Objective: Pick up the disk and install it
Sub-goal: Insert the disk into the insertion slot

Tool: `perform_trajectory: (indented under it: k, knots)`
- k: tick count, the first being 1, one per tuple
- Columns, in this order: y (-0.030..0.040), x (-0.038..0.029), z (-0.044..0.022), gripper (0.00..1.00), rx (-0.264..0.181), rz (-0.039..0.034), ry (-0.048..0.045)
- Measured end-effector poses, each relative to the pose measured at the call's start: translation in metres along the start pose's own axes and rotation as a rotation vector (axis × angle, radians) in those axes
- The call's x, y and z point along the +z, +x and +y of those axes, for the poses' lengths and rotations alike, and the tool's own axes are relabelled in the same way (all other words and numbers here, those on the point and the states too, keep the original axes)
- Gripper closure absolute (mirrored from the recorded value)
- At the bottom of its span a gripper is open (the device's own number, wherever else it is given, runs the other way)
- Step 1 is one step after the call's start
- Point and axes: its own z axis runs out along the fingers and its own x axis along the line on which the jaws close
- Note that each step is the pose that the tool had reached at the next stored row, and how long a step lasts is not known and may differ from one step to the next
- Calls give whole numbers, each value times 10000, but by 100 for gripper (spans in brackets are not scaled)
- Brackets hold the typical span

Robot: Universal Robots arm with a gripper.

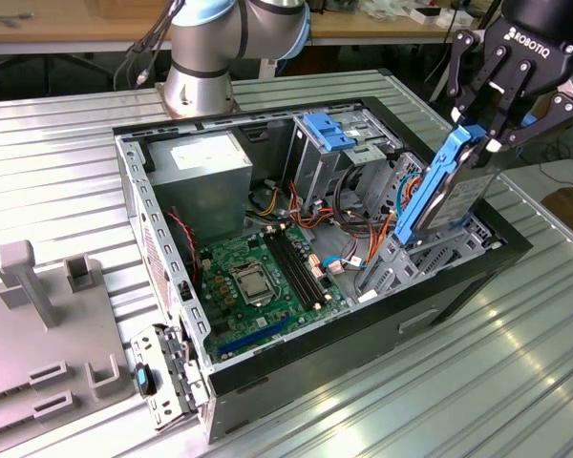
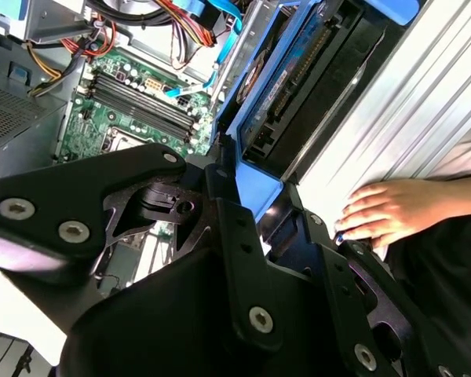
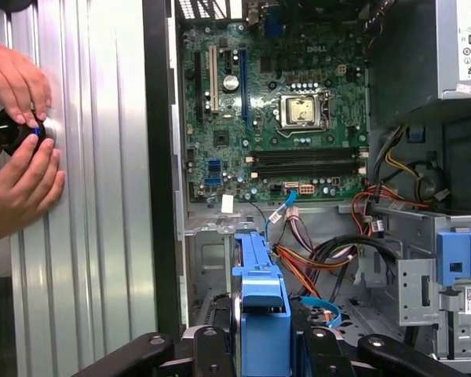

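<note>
Bench (image 1: 67, 143), mobo (image 1: 258, 277) in case (image 1: 363, 334), hand (image 1: 479, 138) grips disk (image 1: 456, 202)

The exterior view stands off the arm, high and to one side, looking down into the open computer case (image 1: 363, 334) from a middle distance, with the gripper (image 1: 477, 134) at the exterior view's right. Both wrist views ride just behind the gripper and look forward along it: the first down the blue edge of the disk (image 3: 259, 298) it clamps, the second close against its black linkage. All three share the motherboard (image 1: 258, 272) below the gripper; both wrist views share a person's hand (image 3: 20, 184) beside the case
</note>
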Motion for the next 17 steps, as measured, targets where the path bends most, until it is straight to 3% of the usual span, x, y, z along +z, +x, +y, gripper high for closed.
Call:
perform_trajectory:
  k: [17]
  knots:
    - [-3, 82, -16, 63, 0, 0, 0]
